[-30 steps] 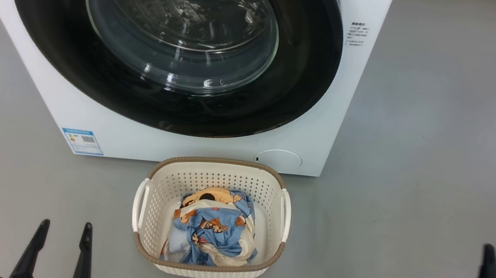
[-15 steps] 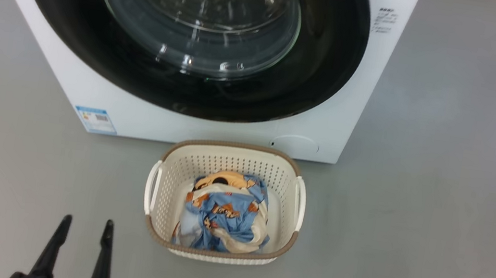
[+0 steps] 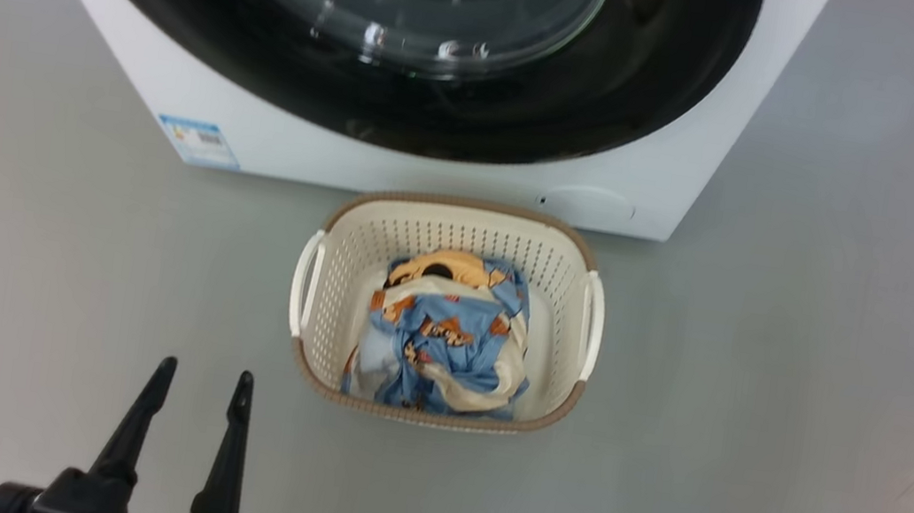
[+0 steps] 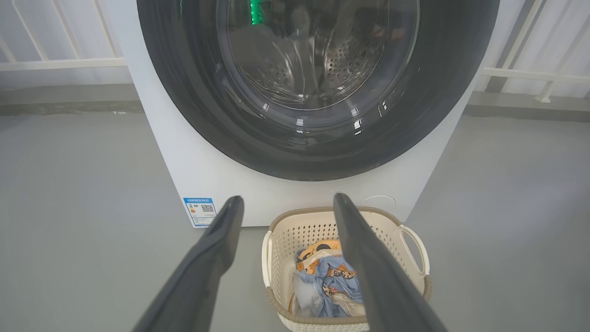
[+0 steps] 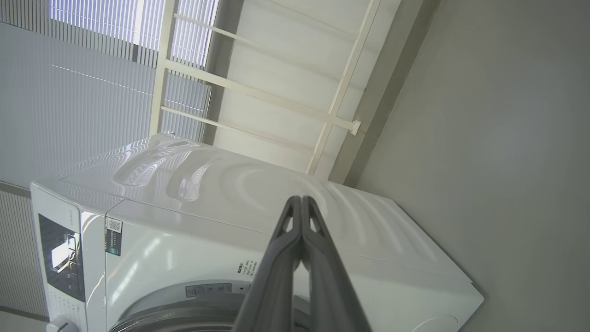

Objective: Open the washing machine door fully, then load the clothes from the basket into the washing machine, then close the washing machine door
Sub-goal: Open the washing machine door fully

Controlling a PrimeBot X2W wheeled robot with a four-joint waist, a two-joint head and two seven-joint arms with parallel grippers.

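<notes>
We find the door (image 3: 621,110), shut, across the frame's top; our left gripper (image 3: 208,367), spread wide and empty, lies lower left, well below it. Our right gripper (image 5: 300,199), pinched shut on nothing, seems nearer its rim.

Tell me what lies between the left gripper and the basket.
Bare grey floor lies between the left gripper and the basket, as the head view shows. The gripper's jaws stand open, touching nothing.

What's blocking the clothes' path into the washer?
The door is shut on the washer, just behind the basket. Clothes lie uncovered in the basket; nothing visible stands between them and the open left end effector.
</notes>
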